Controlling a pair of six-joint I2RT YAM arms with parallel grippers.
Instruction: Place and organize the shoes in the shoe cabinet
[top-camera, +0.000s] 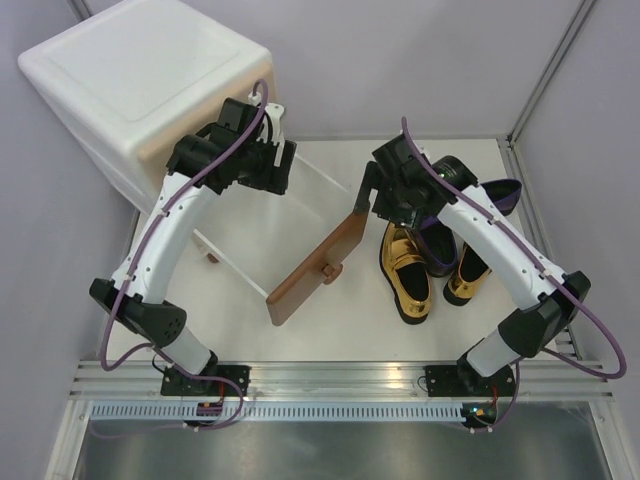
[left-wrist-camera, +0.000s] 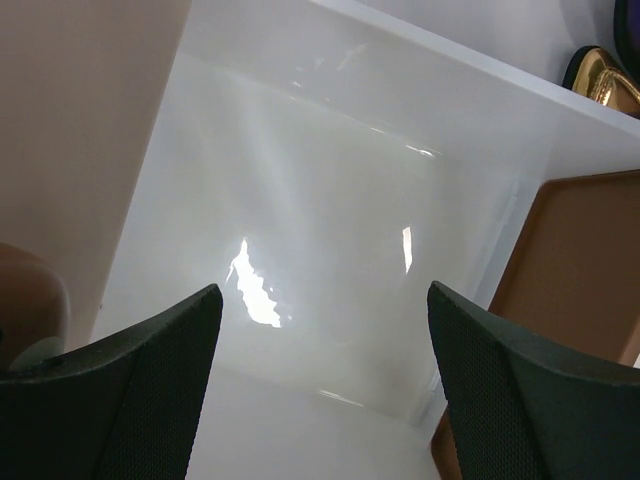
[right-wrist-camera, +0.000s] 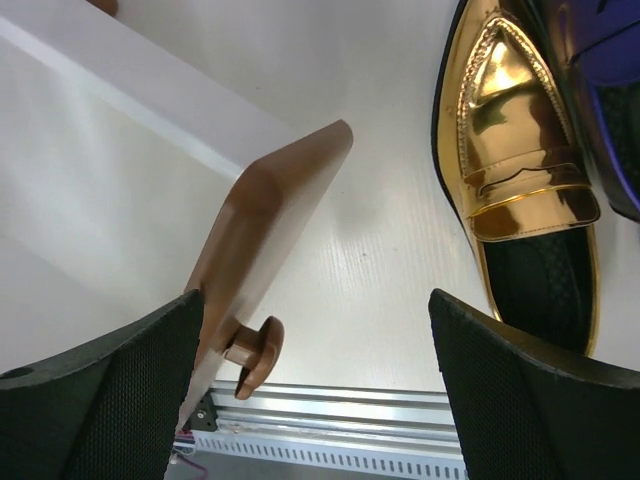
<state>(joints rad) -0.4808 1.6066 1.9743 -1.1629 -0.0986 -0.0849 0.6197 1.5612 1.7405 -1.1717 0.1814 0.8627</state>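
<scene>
Surveying the top view first: the shoe cabinet (top-camera: 150, 80) stands at the far left of the table (top-camera: 330, 330). Its brown drawer (top-camera: 250, 235) is pulled out toward the arms, presumably so shoes can be lowered in from above. No shoe lies in it. The gold shoes (top-camera: 405, 270) and purple shoes (top-camera: 500, 192) are grouped on the table to the right of the drawer front (top-camera: 318, 262), none yet stored. The left gripper (top-camera: 282, 168) hangs over the cabinet end of the drawer. The right gripper (top-camera: 372, 200) hangs between the drawer front and the shoes.

Left wrist view: the jaws stand wide apart with nothing between them. Below them is the bare white drawer floor, with the brown front at right and a gold toe in the top corner.

Right wrist view: the jaws are likewise spread wide and grip nothing. They are over bare table between the knob (right-wrist-camera: 255, 350) on the drawer front and a gold shoe. I judge this position suits a reach for that shoe.

Markings: no brand, label or lettering is legible in any view.
</scene>
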